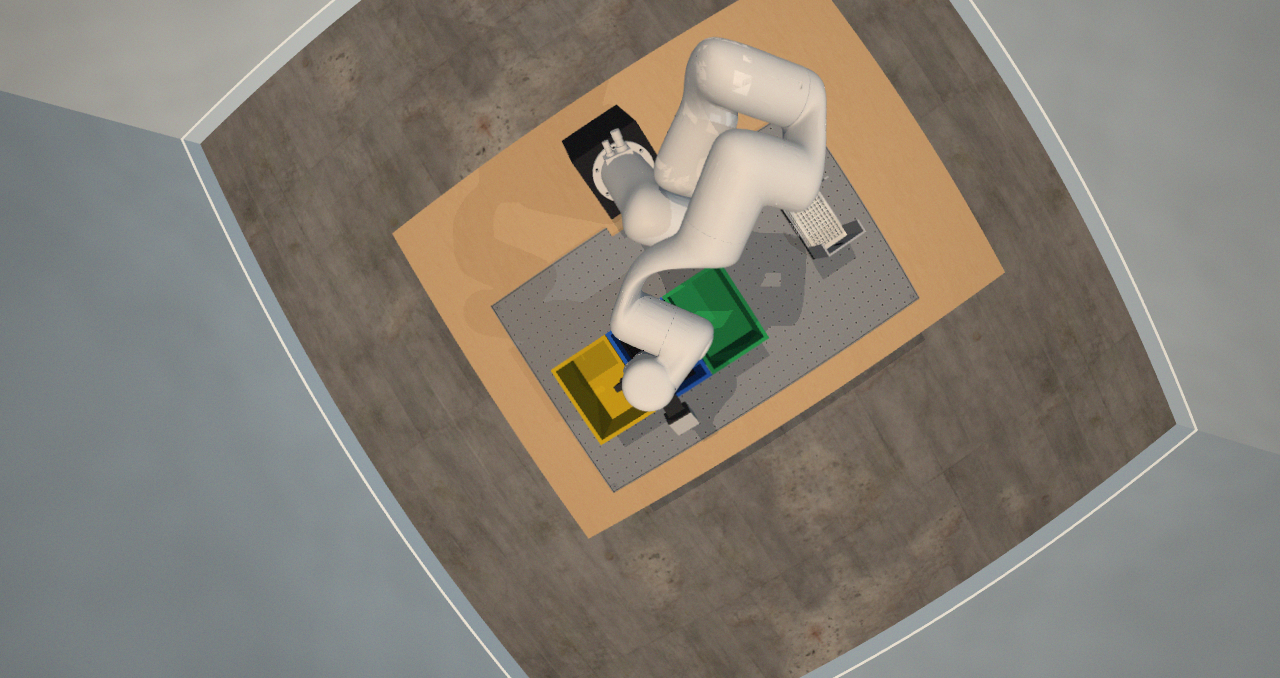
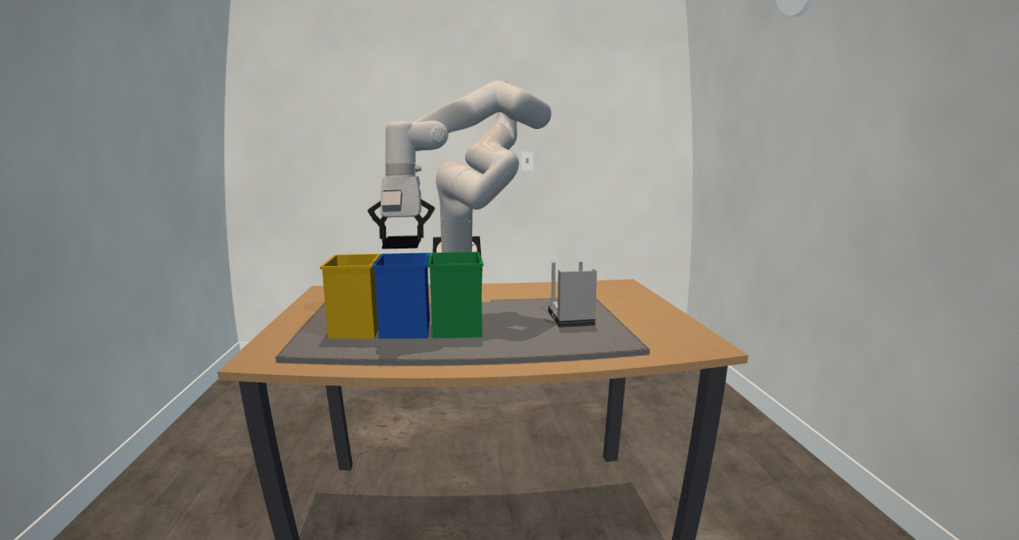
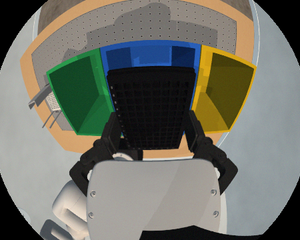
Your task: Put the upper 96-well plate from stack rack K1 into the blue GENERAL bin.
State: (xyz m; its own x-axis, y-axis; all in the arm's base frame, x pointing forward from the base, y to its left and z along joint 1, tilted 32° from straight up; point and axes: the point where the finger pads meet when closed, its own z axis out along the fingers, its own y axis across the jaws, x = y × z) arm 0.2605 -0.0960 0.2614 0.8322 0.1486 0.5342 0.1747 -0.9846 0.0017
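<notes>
While the black 96-well plate [image 3: 151,107] hangs flat above the mouth of the blue bin [image 2: 401,295], the gripper [image 2: 400,233] has its fingers clamped on the plate's 2 long sides, spread wide; in the exterior view the plate sits just above the bin's rim, not touching it; the wrist view shows it covering most of the blue opening, with a strip of blue interior visible past its far edge; the yellow bin [image 2: 348,295] stands touching the blue one toward the bench's left edge, and the green bin [image 2: 455,295] touches it on the other side; all 3 are upright in a row on the grey perforated mat [image 2: 583,341]; the stack rack K1 [image 2: 575,295] stands well apart toward the right edge of the bench [image 2: 684,337], with a white plate [image 1: 816,219] on it seen from the top view; the arm's black base [image 1: 586,141] sits near the bench's rear edge.
</notes>
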